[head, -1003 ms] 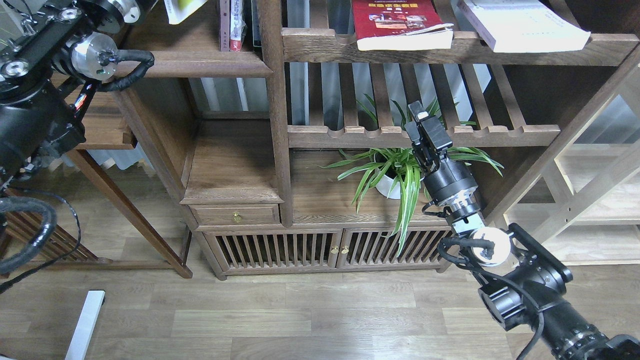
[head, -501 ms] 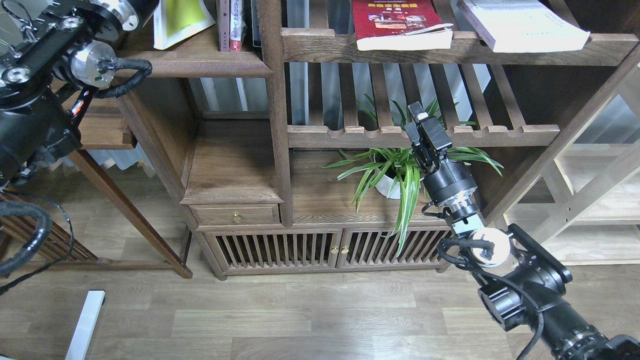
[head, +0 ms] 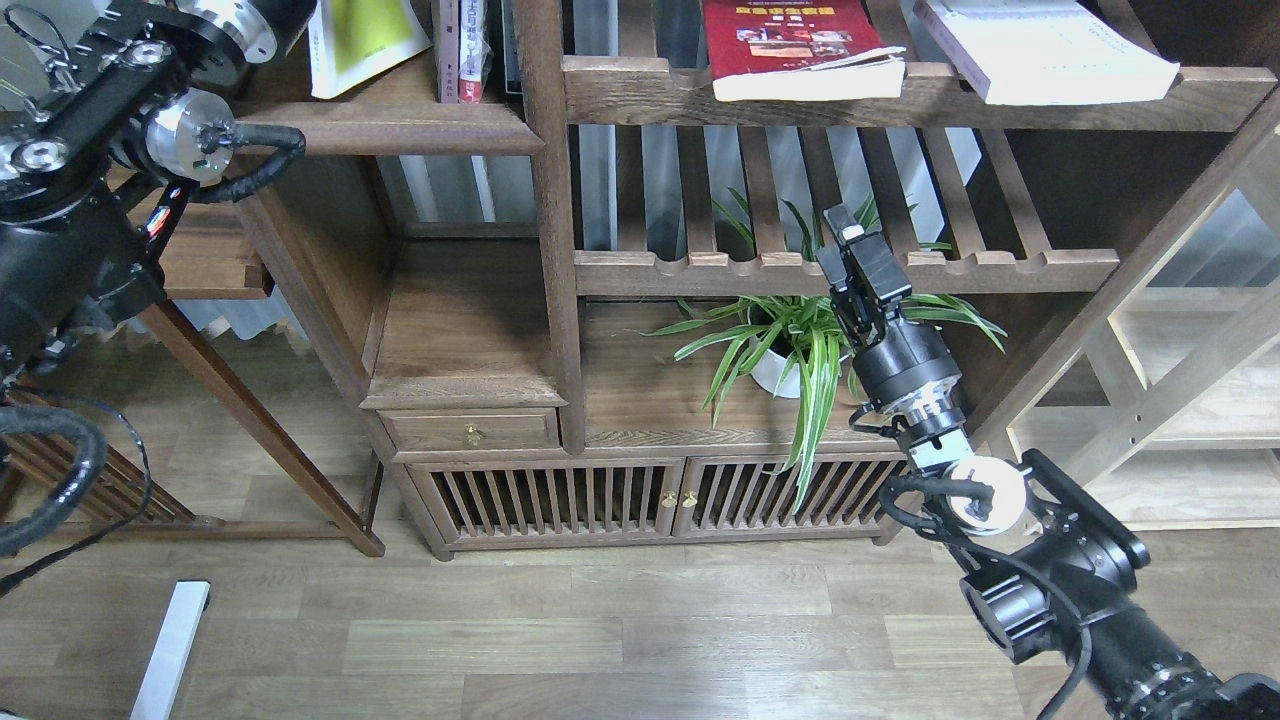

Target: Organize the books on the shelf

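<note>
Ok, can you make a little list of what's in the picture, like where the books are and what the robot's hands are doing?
yellow book: on the plank shelf, top left, leaning
standing books: upright beside it, same shelf
red book: lying flat on the slatted rack
white book: flat on the same rack, right of the red one
plant: in a white pot, lower compartment
right gripper: raised in front of the plant, holding nothing; open or shut unclear
left gripper: out of view, only the arm shows
</note>
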`<state>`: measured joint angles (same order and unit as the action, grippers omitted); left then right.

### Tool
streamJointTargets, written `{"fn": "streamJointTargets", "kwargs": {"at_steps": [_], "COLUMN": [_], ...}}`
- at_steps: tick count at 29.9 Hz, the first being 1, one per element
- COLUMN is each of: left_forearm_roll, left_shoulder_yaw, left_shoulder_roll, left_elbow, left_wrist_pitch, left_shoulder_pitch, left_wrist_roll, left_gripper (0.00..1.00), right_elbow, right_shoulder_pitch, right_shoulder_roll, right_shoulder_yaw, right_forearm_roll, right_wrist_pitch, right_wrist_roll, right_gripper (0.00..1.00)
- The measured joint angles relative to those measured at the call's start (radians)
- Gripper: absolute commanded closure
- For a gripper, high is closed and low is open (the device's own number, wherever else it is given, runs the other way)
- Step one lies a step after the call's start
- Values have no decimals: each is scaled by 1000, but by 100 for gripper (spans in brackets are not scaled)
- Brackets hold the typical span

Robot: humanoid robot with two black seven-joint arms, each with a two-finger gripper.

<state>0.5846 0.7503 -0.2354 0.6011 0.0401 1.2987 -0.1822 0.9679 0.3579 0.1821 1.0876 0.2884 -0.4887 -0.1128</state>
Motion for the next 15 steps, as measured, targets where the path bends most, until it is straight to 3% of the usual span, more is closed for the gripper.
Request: {"fn": "streamJointTargets", "kwargs": {"at_steps": [9, 15], "left_forearm_roll": [-18, -20], "left_shoulder_yaw": [1, -9], "left_shoulder_roll": [3, 37], "left_elbow": [-28, -38], "left_wrist_pitch": [0, -1], "left_shoulder_pitch": [8, 8], "left_wrist_roll": [-49, -56], "left_gripper": [81, 77], "right_elbow": [9, 12], "right_shoulder_pitch": [-2, -3], "right_shoulder_roll": [4, 24], "right_shoulder_yaw": [0, 0], "right_forearm_roll": [0, 0], "right_wrist_pitch": [0, 0], "right_wrist_roll": [2, 2], "right_gripper": [19, 19]}}
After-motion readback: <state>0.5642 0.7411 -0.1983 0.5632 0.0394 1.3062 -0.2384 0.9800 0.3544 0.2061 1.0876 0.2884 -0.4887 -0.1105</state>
